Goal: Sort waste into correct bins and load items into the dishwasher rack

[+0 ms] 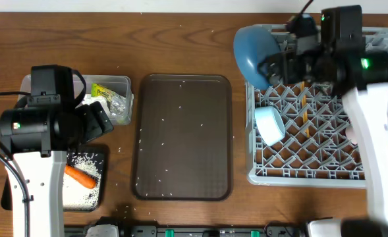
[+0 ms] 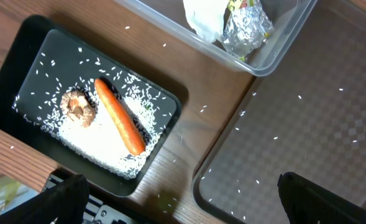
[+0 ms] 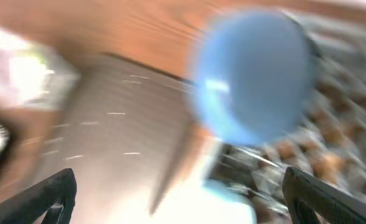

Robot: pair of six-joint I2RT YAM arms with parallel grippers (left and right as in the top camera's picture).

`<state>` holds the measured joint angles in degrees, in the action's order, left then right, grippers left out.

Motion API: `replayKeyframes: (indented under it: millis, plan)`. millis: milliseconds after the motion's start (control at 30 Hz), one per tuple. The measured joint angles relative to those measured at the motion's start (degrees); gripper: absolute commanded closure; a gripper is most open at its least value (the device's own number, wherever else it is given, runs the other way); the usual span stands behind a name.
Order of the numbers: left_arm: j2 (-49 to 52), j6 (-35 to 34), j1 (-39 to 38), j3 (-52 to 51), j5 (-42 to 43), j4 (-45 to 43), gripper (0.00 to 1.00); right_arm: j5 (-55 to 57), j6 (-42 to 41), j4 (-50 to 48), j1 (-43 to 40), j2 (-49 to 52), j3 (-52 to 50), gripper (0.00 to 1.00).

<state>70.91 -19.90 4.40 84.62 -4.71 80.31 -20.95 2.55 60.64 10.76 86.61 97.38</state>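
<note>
The large blue plate [image 1: 253,46] stands on edge at the back left corner of the grey dishwasher rack [image 1: 312,174]. It is blurred in the right wrist view [image 3: 251,78]. My right gripper [image 1: 274,66] is open and empty just right of the plate. A light blue bowl [image 1: 270,125] lies on its side in the rack. The black tray [image 2: 33,37] holds the carrot [image 2: 118,116], the brown lump [image 2: 78,106] and rice [image 2: 102,142]. The clear tub [image 2: 276,57] holds foil [image 2: 248,28], white paper [image 2: 204,18] and the yellow-green wrapper [image 1: 105,90]. My left gripper [image 2: 183,202] is open and empty above the table beside the black tray.
The dark brown serving tray [image 1: 184,138] lies mid-table with scattered rice grains on it. Loose grains also dot the wooden table. My right arm covers the rack's right side.
</note>
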Motion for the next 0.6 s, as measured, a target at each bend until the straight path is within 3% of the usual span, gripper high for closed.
replayKeyframes:
  millis: [267, 600]
  plan:
    - [0.0, 0.0, 0.0, 0.0, 0.02, 0.02, 0.02, -3.06, 0.76, 3.34, 9.94, -8.28, 0.02, 0.01]
    - [0.0, 0.0, 0.0, 0.0, 0.0, 0.0, 0.02, 7.69, 6.19, 11.47, 10.54, -14.38, -0.11, 0.01]
